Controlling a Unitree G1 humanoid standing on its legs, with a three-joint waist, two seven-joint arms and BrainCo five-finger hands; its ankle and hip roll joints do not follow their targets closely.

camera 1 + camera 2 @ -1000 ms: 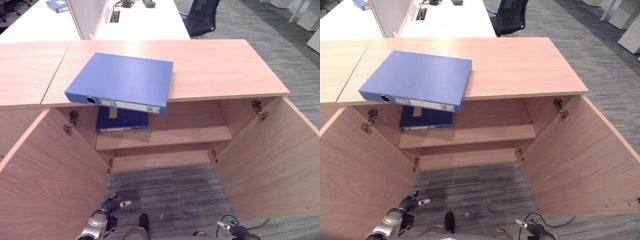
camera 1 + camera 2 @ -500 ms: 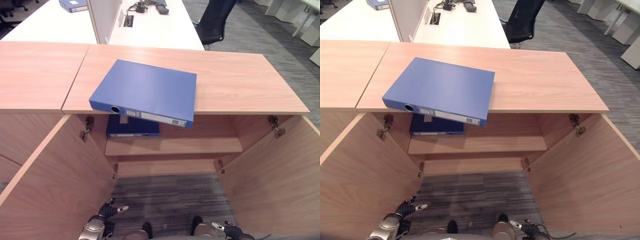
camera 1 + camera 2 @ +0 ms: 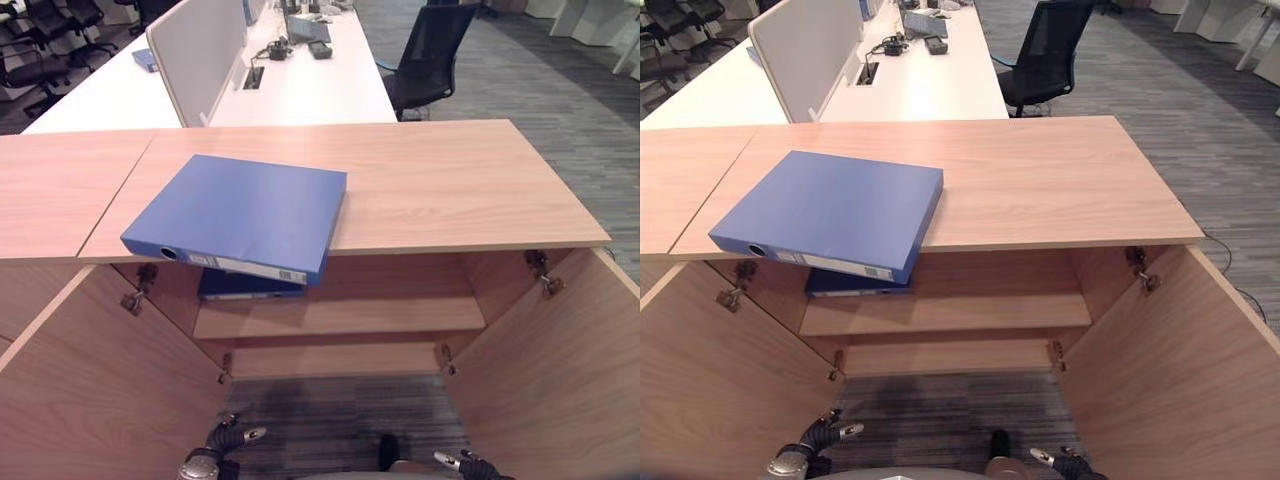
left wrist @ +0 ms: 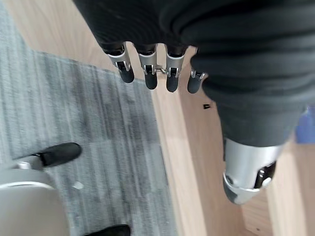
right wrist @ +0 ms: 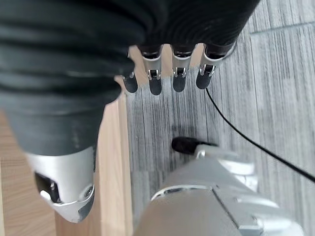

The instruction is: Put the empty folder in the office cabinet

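1 folder (image 3: 240,215) atop cabinet (image 3: 450,185) — label unreadable

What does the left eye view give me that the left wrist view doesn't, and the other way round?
Left eye view: the large blue folder lies flat on the wooden cabinet top, overhanging its front edge; a darker blue folder lies on the inner shelf. Left wrist view: the fingers of the left hand hang straight, holding nothing. Both: grey carpet and the open left cabinet door.
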